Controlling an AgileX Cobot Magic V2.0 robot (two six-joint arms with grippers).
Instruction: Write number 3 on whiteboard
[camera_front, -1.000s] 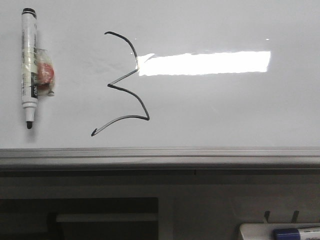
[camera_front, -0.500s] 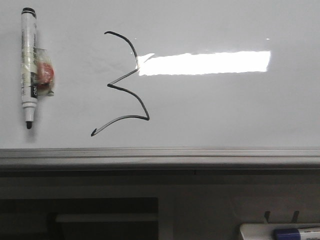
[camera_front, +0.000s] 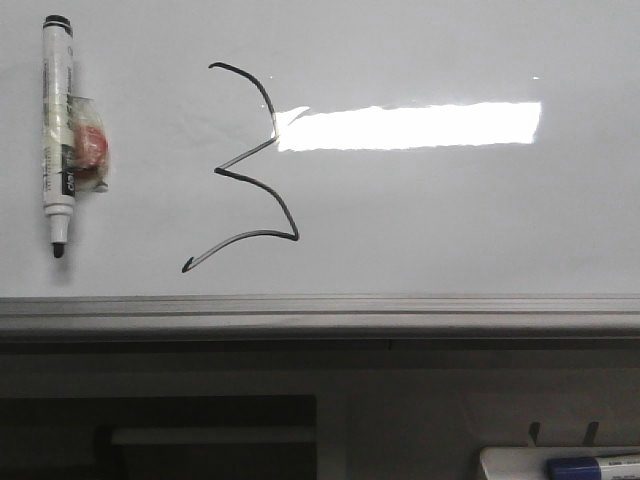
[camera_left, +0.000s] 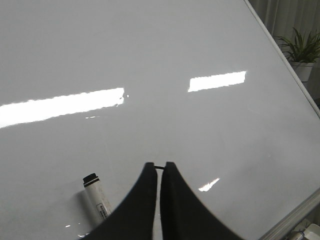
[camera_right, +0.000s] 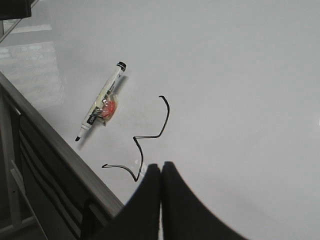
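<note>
The whiteboard (camera_front: 450, 220) lies flat, glossy white, with a bright glare strip and a grey rim along its near edge. The number 3 (camera_front: 246, 155) is drawn on it in thin black line, left of the glare. A white marker (camera_front: 58, 130) with a black tip lies left of the 3, with a red-and-clear wrap on its side. No gripper shows in the front view. My left gripper (camera_left: 160, 166) hangs over the board beside the marker (camera_left: 97, 197), jaws together and empty. My right gripper (camera_right: 161, 166) is shut and empty just past the lower end of the 3 (camera_right: 150, 136).
A small white tray (camera_front: 520, 462) with a blue-capped marker (camera_front: 590, 466) sits below the board's near rim (camera_front: 320, 305) at the right. A potted plant (camera_left: 300, 50) stands beyond the board's edge in the left wrist view.
</note>
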